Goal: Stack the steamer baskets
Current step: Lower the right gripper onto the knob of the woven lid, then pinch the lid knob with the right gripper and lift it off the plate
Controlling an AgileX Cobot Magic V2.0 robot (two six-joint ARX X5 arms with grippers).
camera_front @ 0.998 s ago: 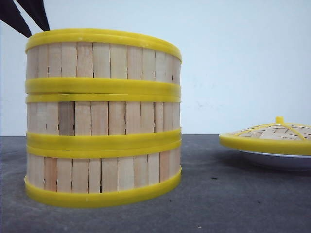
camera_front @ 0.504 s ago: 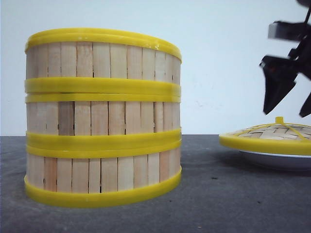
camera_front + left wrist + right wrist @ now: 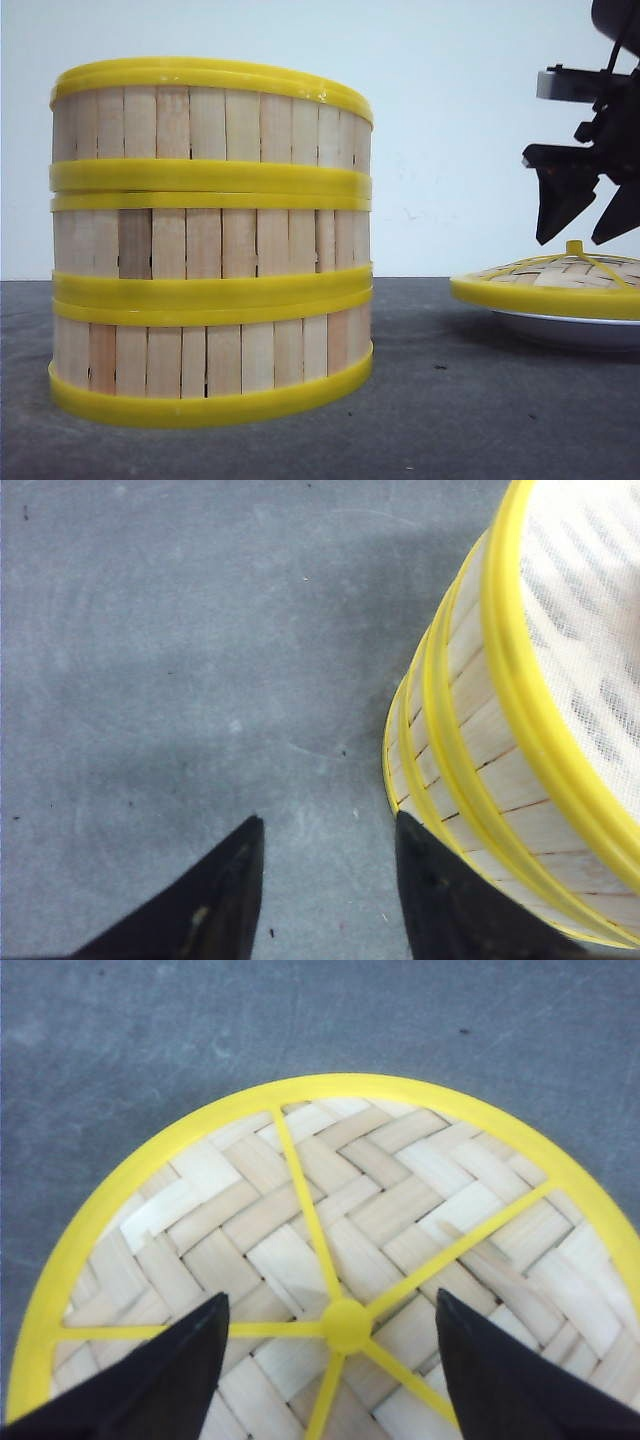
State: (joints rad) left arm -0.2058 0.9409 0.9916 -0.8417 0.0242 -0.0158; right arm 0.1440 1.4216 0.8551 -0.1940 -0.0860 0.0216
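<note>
Front view shows me the three steamer baskets point(image 3: 210, 240) already sitting one on top of another. They make a tall, straight tower on the left part of the dark table point(image 3: 440, 400). The yellow rims line up well, so the tower looks steady to me. I think the stacking part is done, since I see no other basket lying loose anywhere.

What may be left is the lid point(image 3: 550, 280). It is woven, with a yellow rim and a small yellow knob point(image 3: 346, 1325). It rests on a white plate point(image 3: 570, 328) over on the right, well apart from the tower.

My right gripper point(image 3: 585, 215) hangs just above that lid. In its wrist view the two dark fingers point(image 3: 150, 1380) are spread wide, one on each side of the knob, and they hold nothing. It is not touching the lid yet, as far as I can tell.

My left gripper point(image 3: 325, 890) is beside the tower, up near the top basket. Its fingers are apart and empty too. One finger point(image 3: 450, 900) is very close to the basket wall, but I cannot tell if it touches.

If the lid goes on top, I guess that is the last step.
</note>
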